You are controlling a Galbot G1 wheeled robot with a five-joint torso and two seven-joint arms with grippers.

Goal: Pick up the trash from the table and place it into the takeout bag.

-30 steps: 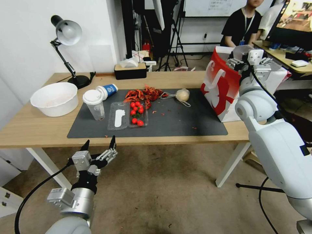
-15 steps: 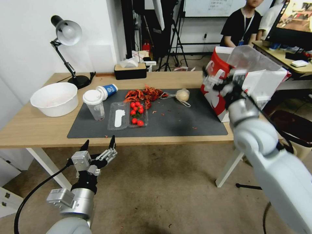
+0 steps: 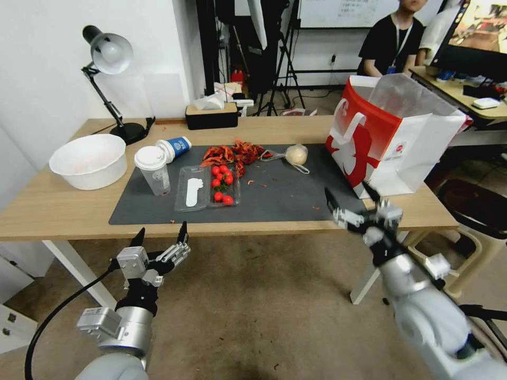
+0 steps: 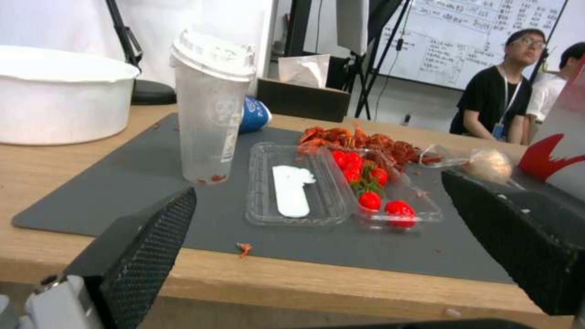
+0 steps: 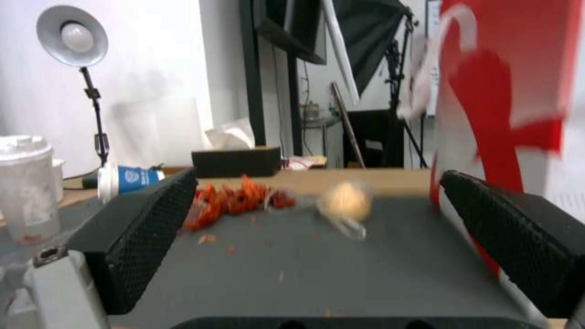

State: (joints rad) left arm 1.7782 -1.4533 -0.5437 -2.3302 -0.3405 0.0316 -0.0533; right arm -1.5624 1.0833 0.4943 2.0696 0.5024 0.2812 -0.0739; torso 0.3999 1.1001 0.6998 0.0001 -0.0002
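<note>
Trash lies on the table [image 3: 63,211]: a white round bowl [image 3: 87,161], a clear white-lidded cup [image 3: 153,170], a blue-and-white paper cup [image 3: 175,147] on its side, a clear tray of cherry tomatoes [image 3: 208,187], red shells [image 3: 235,153] and a bagged beige ball [image 3: 297,154]. The takeout bag [image 3: 393,137] stands open at the table's right end. Just off the front edge below the bag, my right gripper [image 3: 347,192] is open and empty. My left gripper [image 3: 162,230] hangs open and empty below the front edge, facing the cup [image 4: 210,109] and the tray [image 4: 305,192].
A desk lamp [image 3: 108,53] and a black tissue box [image 3: 211,116] stand along the table's far edge. Small red scraps dot the dark mat [image 3: 296,200]. A stool [image 3: 472,208] sits right of the table.
My right arm has swung from above the takeout bag down to the table's front edge. The left arm has not moved.
</note>
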